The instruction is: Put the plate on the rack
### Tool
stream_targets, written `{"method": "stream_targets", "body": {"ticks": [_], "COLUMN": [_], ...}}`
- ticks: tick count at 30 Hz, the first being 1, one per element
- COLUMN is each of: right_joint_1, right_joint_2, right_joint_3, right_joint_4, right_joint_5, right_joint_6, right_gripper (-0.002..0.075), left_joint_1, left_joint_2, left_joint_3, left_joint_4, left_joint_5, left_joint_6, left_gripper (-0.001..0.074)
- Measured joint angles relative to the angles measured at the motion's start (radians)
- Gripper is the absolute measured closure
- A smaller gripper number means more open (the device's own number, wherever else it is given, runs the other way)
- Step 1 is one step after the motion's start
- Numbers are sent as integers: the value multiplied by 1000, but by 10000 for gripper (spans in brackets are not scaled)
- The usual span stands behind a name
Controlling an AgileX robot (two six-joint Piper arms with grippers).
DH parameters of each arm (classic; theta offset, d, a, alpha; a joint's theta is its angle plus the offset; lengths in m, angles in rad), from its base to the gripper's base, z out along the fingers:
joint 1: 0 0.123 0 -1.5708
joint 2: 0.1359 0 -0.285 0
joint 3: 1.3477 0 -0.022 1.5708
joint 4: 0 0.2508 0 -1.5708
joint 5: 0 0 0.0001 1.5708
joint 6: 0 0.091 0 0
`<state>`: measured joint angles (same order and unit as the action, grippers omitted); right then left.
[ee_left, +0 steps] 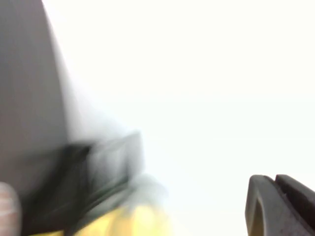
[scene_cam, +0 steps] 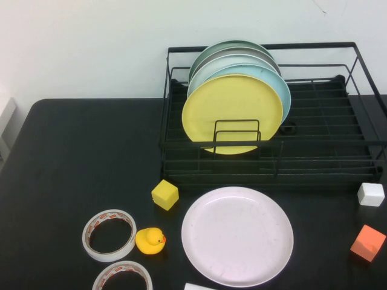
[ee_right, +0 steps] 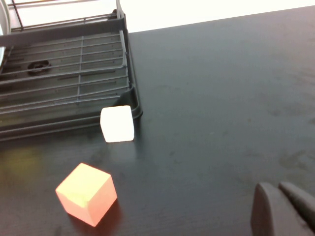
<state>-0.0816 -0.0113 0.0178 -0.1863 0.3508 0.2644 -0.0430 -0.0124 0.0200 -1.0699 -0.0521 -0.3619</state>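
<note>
Lying flat on the black table [scene_cam: 72, 157], at six o'clock from the rack [scene_cam: 314, 145] and just clear of its front rail: the plate [scene_cam: 237, 235], pale pink-white, untouched.

Rack contents, upright in the left slots: yellow plate [scene_cam: 233, 113] foremost, light blue plate [scene_cam: 275, 81] behind, grey-green ones further back. Right half of the base is open wire.

Loose items: yellow cube [scene_cam: 165, 194] at ten o'clock from the plate; rubber duck [scene_cam: 150, 240] at nine o'clock; two tape rolls [scene_cam: 109, 234] beyond the duck; white cube [scene_cam: 370, 194] and orange cube [scene_cam: 367, 242] at three o'clock.

Left gripper [ee_left: 278, 206]: out of the high view, only a dark finger edge shows at its own camera's corner; pressed together, holding nothing. Right gripper [ee_right: 283, 211]: likewise only a finger edge, above bare table near the orange cube; closed, holding nothing.

Hazards, as judged: a flat plate with a shallow rim gives little purchase, so a pinch may slip or push it into the duck or yellow cube. Tilting it upright could knock the front rail or the yellow plate.
</note>
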Motion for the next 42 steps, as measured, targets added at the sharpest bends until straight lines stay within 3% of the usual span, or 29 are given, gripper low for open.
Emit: {"method": "stream_targets", "body": {"ticks": [5, 8, 10, 12, 17, 21, 27, 30, 34, 42], "right_joint_1": [0, 0, 0, 0, 0, 0, 0, 0, 0, 0], "right_joint_2": [0, 0, 0, 0, 0, 0, 0, 0, 0, 0], "right_joint_3": [0, 0, 0, 0, 0, 0, 0, 0, 0, 0], "right_joint_4": [0, 0, 0, 0, 0, 0, 0, 0, 0, 0], "right_joint_5": [0, 0, 0, 0, 0, 0, 0, 0, 0, 0], "right_joint_6": [0, 0, 0, 0, 0, 0, 0, 0, 0, 0], "right_gripper": [728, 728, 728, 728, 728, 728, 728, 728, 728, 728], "left_joint_1": [0, 0, 0, 0, 0, 0, 0, 0, 0, -4], "left_joint_2": [0, -1, -1, -1, -1, -1, 11, 92, 304, 781], "left_joint_3": [0, 0, 0, 0, 0, -32, -231, -338, -471, -771], "left_joint_4": [-481, -605, -602, -519, -105, 127, 222, 232, 244, 263], "left_joint_5": [-376, -538, -532, -447, -33, 154, 284, 432, 692, 1147], "left_joint_6": [4, 75, 121, 147, 55, 11, 387, 620, 867, 1130], "left_gripper": [737, 737, 736, 736, 736, 737, 737, 736, 736, 736]}}
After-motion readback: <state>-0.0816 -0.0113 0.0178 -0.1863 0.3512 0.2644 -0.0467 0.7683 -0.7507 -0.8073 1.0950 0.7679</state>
